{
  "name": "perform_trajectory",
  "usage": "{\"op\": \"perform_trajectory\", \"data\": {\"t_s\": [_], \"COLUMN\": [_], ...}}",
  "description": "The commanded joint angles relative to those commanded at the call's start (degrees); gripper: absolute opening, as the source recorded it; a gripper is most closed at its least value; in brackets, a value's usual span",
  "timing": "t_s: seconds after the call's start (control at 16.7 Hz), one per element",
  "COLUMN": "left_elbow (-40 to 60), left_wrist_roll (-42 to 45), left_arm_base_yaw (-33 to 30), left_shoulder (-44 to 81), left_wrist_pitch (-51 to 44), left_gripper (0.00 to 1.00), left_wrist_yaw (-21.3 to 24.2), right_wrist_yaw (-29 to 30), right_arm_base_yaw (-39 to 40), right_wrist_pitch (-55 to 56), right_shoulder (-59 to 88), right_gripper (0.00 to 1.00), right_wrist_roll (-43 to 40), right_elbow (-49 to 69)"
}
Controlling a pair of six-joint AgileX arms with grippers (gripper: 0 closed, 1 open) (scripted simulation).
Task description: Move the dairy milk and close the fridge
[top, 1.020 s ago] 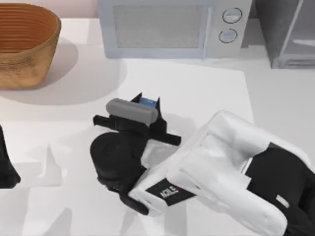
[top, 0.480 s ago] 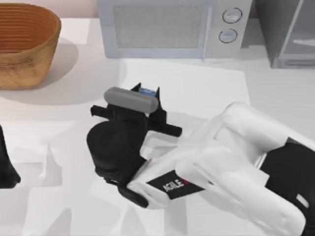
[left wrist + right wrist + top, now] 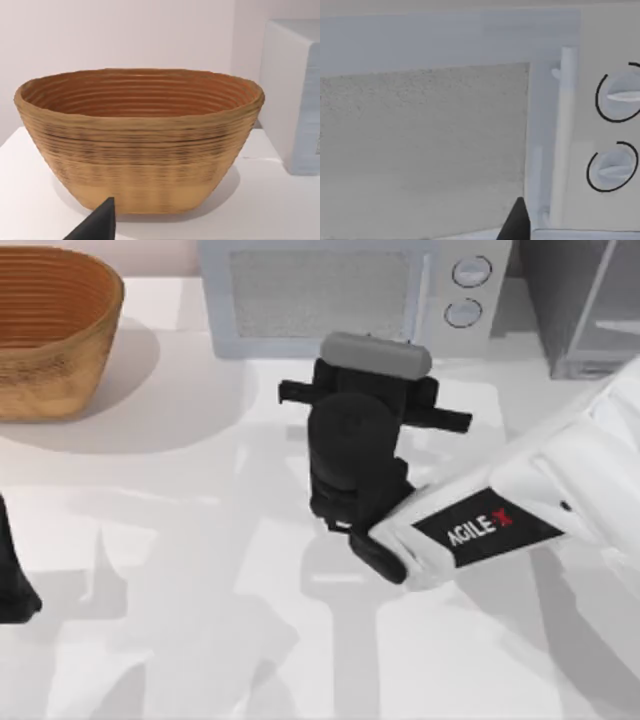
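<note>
To the right of the right pincer, at the far corner, fridge [image 3: 585, 310]: a dark grey cabinet with a pale framed door, well apart from the pincer and cut by the edge of the top view.
Dairy milk: it is held in the right pincer, hidden from above by the wrist.
Right pincer [image 3: 375, 365]: it is above the table, just in front of the microwave door and pointing toward it. Its dark wrist and the grey camera block cover it from above, so I cannot tell how far open it is.
Microwave [image 3: 340, 295]: light grey, directly ahead of the right pincer. In the right wrist view its speckled door [image 3: 420, 130] is very near.
Knobs [image 3: 468, 290]: two round ones, a little to the right of the pincer.
Table [image 3: 150, 540]: white, under the pincer.
Basket [image 3: 50, 330]: woven, brown, far to the left of the right pincer. It stands upright in the left wrist view [image 3: 140, 140].
Left pincer [image 3: 12, 570]: parked at the table's left edge, well apart from the right pincer. How far open it is I cannot tell.
</note>
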Motion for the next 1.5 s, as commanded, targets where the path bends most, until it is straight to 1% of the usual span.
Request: {"op": "perform_trajectory", "data": {"t_s": [0.12,0.48,0.6,0.72,0.78,0.9,1.26,1.38,1.5], "left_elbow": [0.0,0.0,0.0,0.0,0.0,0.0,0.0,0.0,0.0], "left_wrist_roll": [0.0,0.0,0.0,0.0,0.0,0.0,0.0,0.0,0.0], "left_arm_base_yaw": [0.0,0.0,0.0,0.0,0.0,0.0,0.0,0.0,0.0], "left_shoulder": [0.0,0.0,0.0,0.0,0.0,0.0,0.0,0.0,0.0], "left_wrist_pitch": [0.0,0.0,0.0,0.0,0.0,0.0,0.0,0.0,0.0], "left_gripper": [1.0,1.0,1.0,1.0,1.0,1.0,1.0,1.0,1.0], "left_wrist_yaw": [0.0,0.0,0.0,0.0,0.0,0.0,0.0,0.0,0.0], "right_wrist_yaw": [-9.12,-39.45,-47.75,-53.73,-55.83,-58.09,-58.23,-58.9,-60.17], "right_arm_base_yaw": [-6.54,-27.83,-34.07,-39.08,-41.0,-43.18,-43.24,-43.8,-45.01], "right_wrist_pitch": [0.42,1.57,1.9,2.16,2.26,2.37,2.34,2.34,2.13], "right_shoulder": [-6.69,-29.67,-36.65,-42.21,-44.27,-46.51,-46.38,-44.38,-39.96], "right_gripper": [0.0,0.0,0.0,0.0,0.0,0.0,0.0,0.0,0.0], "right_wrist_roll": [-0.18,-0.73,-0.91,-1.06,-1.12,-1.2,-1.13,-1.1,-1.12], "right_elbow": [-7.19,-30.99,-38.0,-43.54,-45.6,-47.85,-47.78,-45.79,-41.41]}}
